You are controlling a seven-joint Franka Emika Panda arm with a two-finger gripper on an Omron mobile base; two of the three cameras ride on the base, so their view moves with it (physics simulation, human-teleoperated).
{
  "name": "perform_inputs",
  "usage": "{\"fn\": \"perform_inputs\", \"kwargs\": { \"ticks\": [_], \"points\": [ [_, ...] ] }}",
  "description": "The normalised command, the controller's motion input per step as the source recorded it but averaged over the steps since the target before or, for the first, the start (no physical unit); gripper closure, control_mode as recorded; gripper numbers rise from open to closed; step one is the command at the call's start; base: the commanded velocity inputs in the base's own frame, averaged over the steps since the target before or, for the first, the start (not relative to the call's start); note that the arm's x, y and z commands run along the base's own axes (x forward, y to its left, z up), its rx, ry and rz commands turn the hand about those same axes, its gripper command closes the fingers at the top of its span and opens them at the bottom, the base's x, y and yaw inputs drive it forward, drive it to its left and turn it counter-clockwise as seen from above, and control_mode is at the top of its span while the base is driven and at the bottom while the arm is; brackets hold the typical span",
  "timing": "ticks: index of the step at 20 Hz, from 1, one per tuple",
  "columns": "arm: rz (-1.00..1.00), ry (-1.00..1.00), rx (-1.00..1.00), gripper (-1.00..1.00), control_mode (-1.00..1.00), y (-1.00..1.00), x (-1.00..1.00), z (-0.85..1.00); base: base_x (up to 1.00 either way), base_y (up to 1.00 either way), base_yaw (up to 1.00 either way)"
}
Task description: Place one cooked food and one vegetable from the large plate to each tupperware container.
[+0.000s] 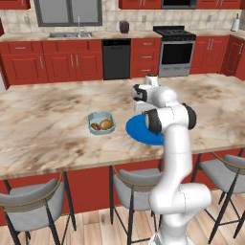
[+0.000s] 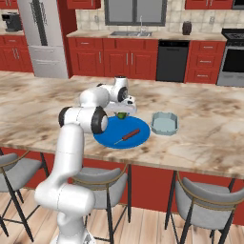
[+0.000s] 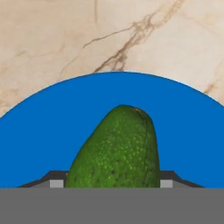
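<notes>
pincer (image 3: 113,183) clamped on avocado (image 3: 118,148); arm bent low over blue plate (image 3: 39,131); pointing down

My plate (image 3: 39,131) bright blue. Avocado (image 3: 118,151) on it dark green, pale-speckled. Countertop (image 3: 52,39) beige marble, brown veins. Skewer (image 2: 127,136) at the plate's 5 o'clock reddish-brown. Tub (image 2: 165,124) pale grey-blue.

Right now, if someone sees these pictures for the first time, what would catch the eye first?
Probably the bright blue plate at the near edge of the marble island, with the white arm bent over it. In the hand view a green avocado stands between the gripper fingertips. A skewer-like food lies on the plate, one pale tub stands empty and another holds food.
</notes>
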Motion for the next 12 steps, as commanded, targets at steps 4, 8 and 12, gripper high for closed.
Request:
{"fn": "perform_inputs", "kwargs": {
  "ticks": [4,8,12],
  "points": [
    [-0.09,-0.24,0.0,1.0,-1.0,-1.0,-0.01,0.56,0.0,0.0,0.0],
    [-0.17,-0.14,0.0,1.0,-1.0,-1.0,-0.16,0.39,0.0,0.0,0.0],
    [-0.2,-0.16,0.0,1.0,-1.0,-1.0,-0.2,0.46,0.0,0.0,0.0]
  ]
}}
